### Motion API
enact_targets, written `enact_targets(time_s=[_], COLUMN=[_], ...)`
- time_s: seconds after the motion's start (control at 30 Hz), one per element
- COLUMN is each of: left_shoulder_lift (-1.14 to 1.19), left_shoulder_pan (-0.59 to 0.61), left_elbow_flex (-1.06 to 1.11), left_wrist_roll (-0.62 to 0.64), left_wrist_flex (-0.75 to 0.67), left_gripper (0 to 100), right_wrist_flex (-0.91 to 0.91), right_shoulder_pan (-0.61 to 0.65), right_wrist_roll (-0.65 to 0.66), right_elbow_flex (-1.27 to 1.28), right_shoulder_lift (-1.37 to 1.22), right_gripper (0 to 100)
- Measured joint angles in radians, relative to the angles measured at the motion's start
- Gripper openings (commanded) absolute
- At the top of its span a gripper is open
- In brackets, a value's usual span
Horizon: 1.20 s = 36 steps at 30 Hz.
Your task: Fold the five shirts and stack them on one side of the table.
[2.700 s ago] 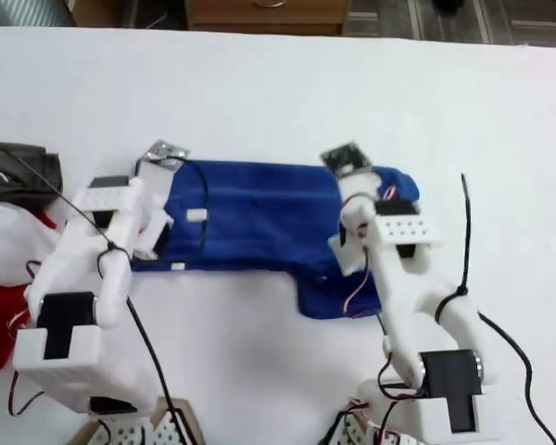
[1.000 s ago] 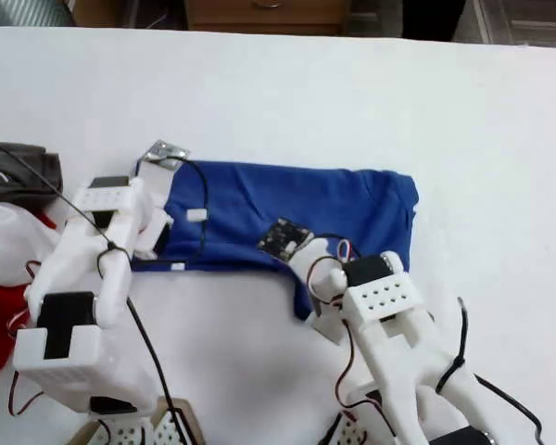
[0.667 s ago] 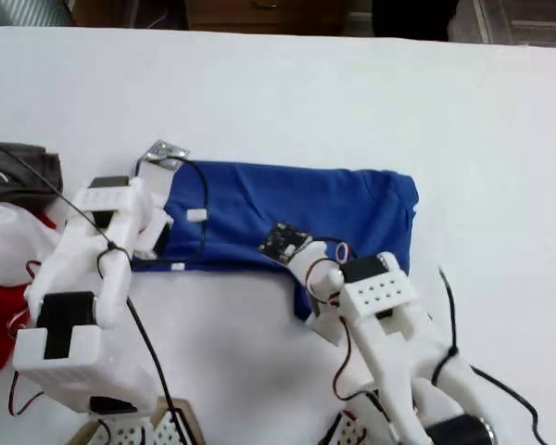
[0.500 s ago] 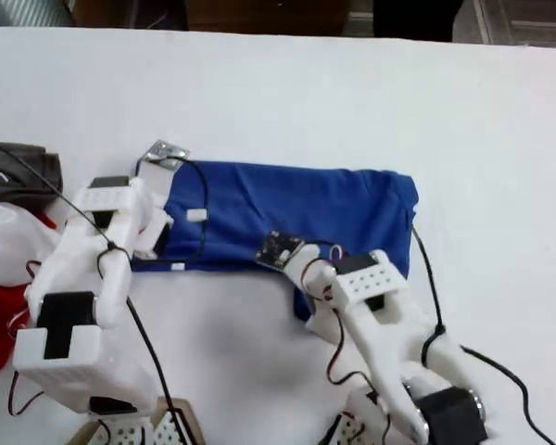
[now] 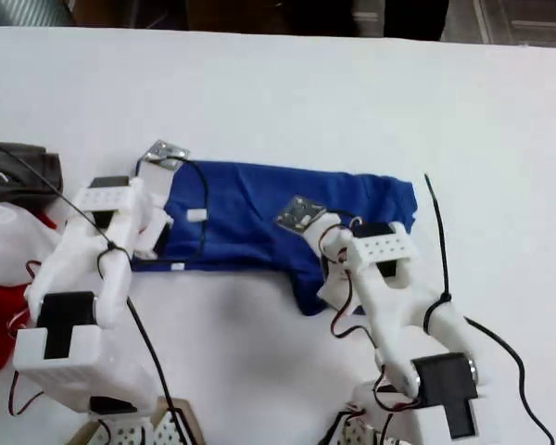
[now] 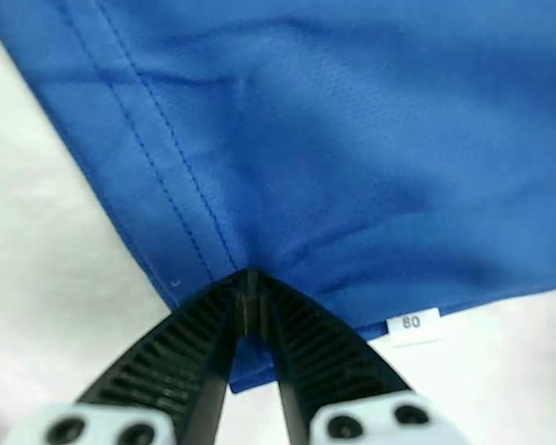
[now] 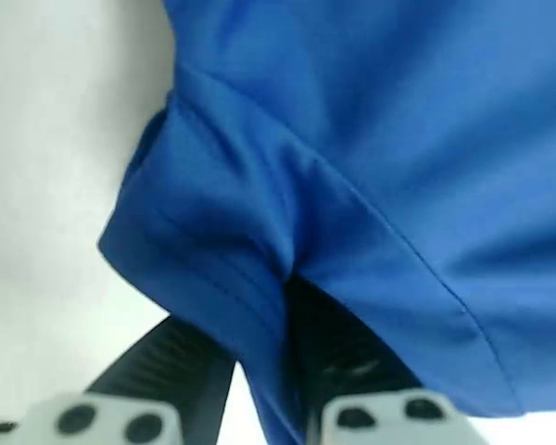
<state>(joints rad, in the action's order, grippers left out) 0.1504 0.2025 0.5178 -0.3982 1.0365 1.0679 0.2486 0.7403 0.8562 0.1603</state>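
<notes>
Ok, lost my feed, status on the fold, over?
Left gripper shut on the blue shirt, at its hem. Right gripper shut on a bunched fold of it. Other shirts heaped at left edge, apart.

free: far table [image 5: 352, 83] | blocked: blue shirt [image 5: 250, 209] centre, shirt pile [image 5: 5, 250] left

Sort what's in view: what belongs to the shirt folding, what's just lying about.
Job: blue shirt, pinched by left gripper and right gripper.
Just there: grey garment, red-and-white shirt at the table edge; wooden furniture beyond the table.
</notes>
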Motion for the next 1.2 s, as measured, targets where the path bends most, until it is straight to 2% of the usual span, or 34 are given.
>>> enact_targets(time_s=[0.1,0.23,0.43,0.73,0.93,1.2], left_shoulder_lift=[0.0,0.0,0.0,0.0,0.0,0.0], left_shoulder_pan=[0.0,0.0,0.0,0.0,0.0,0.0], left_elbow_flex=[0.0,0.0,0.0,0.0,0.0,0.0], left_wrist_roll=[0.0,0.0,0.0,0.0,0.0,0.0], left_wrist_flex=[0.0,0.0,0.0,0.0,0.0,0.0], left_gripper=[3,3,3,3,3,3], right_wrist_flex=[0.083,0.186,0.199,0.087,0.087,0.166], right_shoulder_pan=[0.002,0.0,-0.015,-0.017,-0.015,-0.051], right_wrist_roll=[0.002,0.077,0.101,0.101,0.101,0.101], right_elbow_flex=[-0.043,-0.133,-0.256,-0.477,-0.649,-0.885], right_shoulder_lift=[0.057,0.144,0.14,-0.123,-0.37,-0.5], right_gripper=[2.0,2.0,2.3,2.8,15.4,16.3])
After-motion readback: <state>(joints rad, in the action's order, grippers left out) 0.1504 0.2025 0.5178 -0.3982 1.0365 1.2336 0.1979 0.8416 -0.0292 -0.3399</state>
